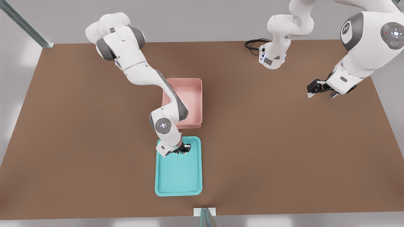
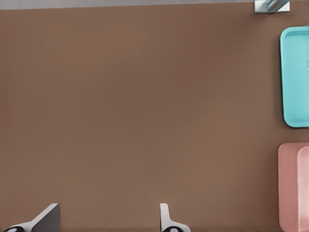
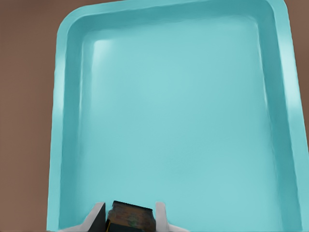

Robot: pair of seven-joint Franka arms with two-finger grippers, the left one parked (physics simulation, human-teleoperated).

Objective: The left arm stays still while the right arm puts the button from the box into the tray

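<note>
While my gripper (image 3: pixel 129 218) pinches the little black button (image 3: pixel 129 220) tight over the tray (image 1: pixel 178 176), at the end near the box (image 1: pixel 189 102), I should go low, then let go gently so it stays inside.

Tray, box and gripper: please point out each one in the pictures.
tray (image 1: pixel 178 176), front view, bare floor.
box (image 1: pixel 191 97), front view, inside floor.
gripper (image 1: pixel 184 149), front view, between its fingertips, above the tray.
</note>
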